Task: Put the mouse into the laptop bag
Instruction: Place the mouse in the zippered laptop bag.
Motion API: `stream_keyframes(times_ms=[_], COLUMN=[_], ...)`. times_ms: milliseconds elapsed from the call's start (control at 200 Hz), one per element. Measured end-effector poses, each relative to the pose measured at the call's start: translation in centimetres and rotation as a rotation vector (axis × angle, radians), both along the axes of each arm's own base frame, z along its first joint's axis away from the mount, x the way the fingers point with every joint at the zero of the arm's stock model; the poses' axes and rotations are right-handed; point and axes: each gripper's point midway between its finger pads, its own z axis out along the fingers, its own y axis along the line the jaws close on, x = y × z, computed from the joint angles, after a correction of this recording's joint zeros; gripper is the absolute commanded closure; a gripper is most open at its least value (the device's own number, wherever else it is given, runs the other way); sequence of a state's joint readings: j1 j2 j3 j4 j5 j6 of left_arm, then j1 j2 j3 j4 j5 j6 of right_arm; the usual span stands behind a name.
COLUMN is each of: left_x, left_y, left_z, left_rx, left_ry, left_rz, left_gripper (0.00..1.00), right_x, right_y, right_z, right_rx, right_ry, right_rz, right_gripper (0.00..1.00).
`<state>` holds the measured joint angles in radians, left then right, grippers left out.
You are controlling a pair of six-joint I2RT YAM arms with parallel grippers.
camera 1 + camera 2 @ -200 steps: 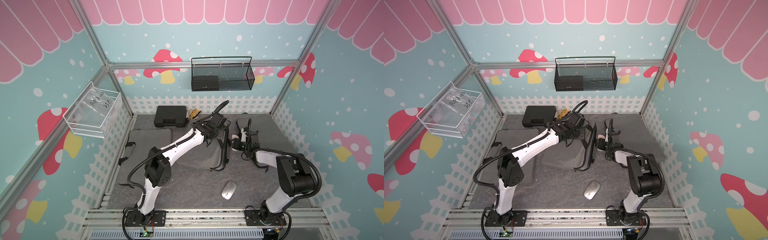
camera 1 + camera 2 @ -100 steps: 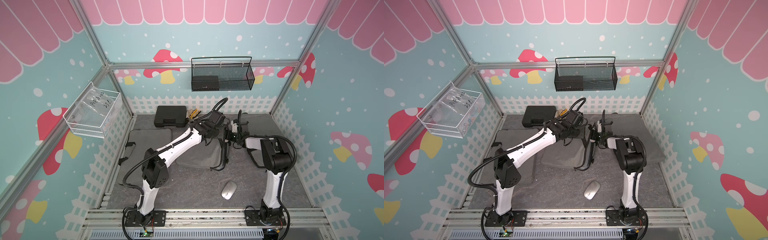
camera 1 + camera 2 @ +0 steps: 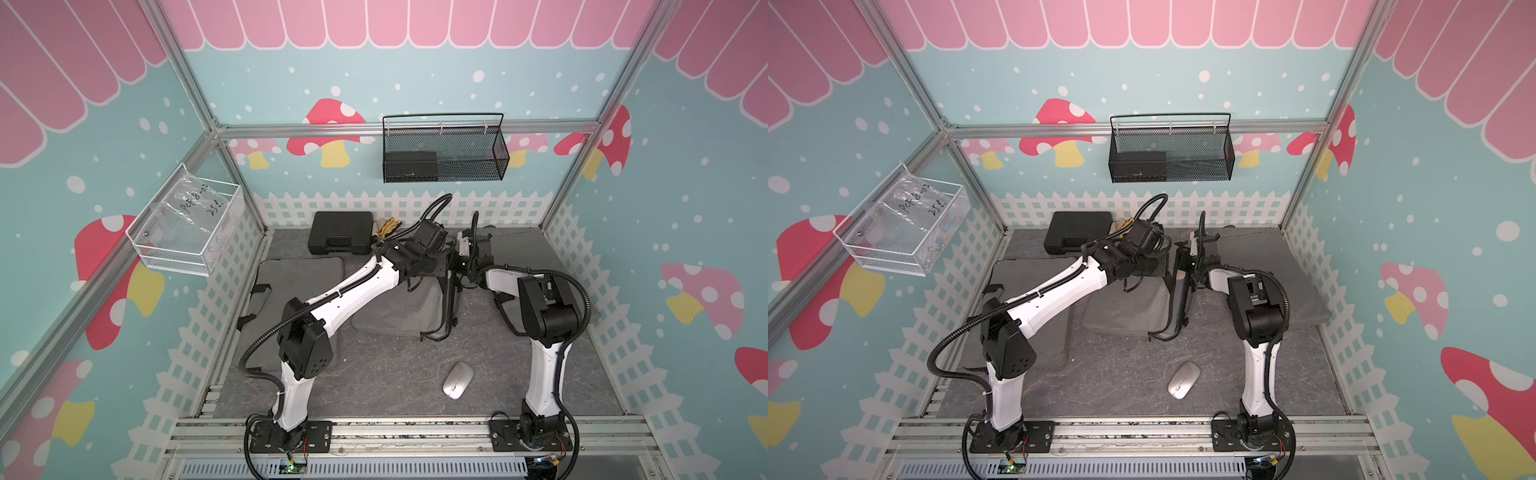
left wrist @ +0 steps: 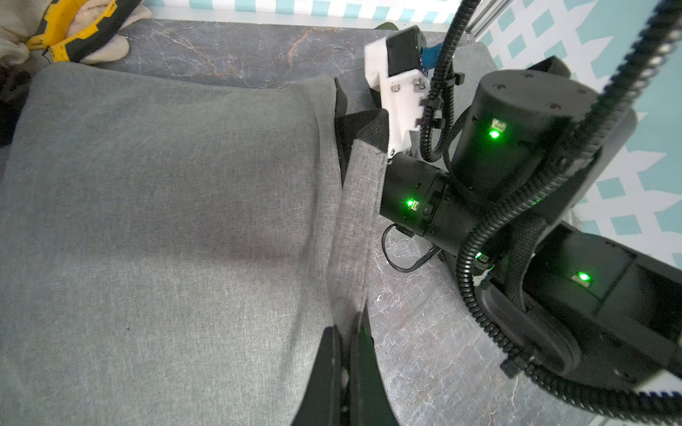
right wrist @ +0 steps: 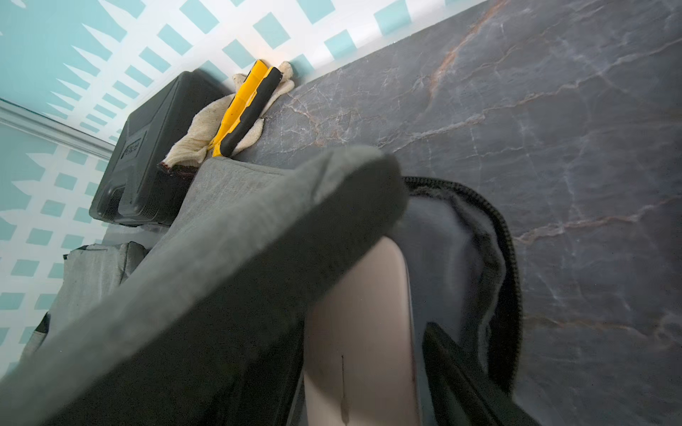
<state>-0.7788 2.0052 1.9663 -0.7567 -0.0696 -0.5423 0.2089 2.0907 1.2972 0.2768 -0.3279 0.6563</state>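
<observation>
The grey marbled worktop (image 3: 374, 390) carries everything. On it lies the grey laptop bag (image 3: 395, 309), under both my wrists, its zipper-edged mouth standing open. Behind it, by the fence, sits a black case (image 3: 340, 237). My left fingers (image 4: 345, 346) are pinched tight on the bag's grey flap (image 4: 356, 221), holding that edge up. My right fingers (image 5: 457, 372) reach into the opening. One shows just beside a pale mouse (image 5: 358, 332) that sits inside the mouth under the flap. They do not clamp it. A silver mouse (image 3: 457, 380) lies on the worktop near my right base, well apart from the bag.
</observation>
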Motion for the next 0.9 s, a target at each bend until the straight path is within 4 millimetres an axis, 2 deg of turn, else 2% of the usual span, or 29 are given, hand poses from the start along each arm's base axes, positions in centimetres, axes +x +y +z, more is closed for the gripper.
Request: stream_keyframes(times_ms=[80,270,330,445,600,760,900], left_x=[0.0,-0.2,-0.3,-0.2,0.1,0.1,-0.2], left_y=[0.0,0.2,0.5,0.8,0.9,0.9,1.3], left_z=[0.0,-0.9,-1.5,-2.2,-2.1,-2.2,-2.2], left_rx=[-0.001,0.007,0.013,0.014,-0.001,-0.005,-0.006], left_ry=[-0.001,0.007,0.018,0.03,0.029,0.029,0.032], left_rz=[0.0,0.002,0.005,0.011,0.015,0.019,0.02], left_gripper=[1.0,1.0,1.0,1.0,1.0,1.0,1.0], right_x=[0.0,-0.5,-1.3,-2.5,-3.2,-2.7,-1.8], right_y=[-0.1,-0.3,-0.5,-0.5,1.1,1.8,1.0], right_z=[-0.1,-0.8,-1.3,-2.0,-2.3,-2.6,-3.2], right_rx=[-0.003,-0.019,-0.027,-0.057,-0.129,-0.185,-0.21], right_ry=[0.002,0.018,0.035,0.054,0.05,0.063,0.069], right_rz=[-0.007,-0.019,-0.028,-0.04,-0.039,-0.068,-0.114], right_gripper=[0.18,0.38,0.38,0.31,0.26,0.41,0.44])
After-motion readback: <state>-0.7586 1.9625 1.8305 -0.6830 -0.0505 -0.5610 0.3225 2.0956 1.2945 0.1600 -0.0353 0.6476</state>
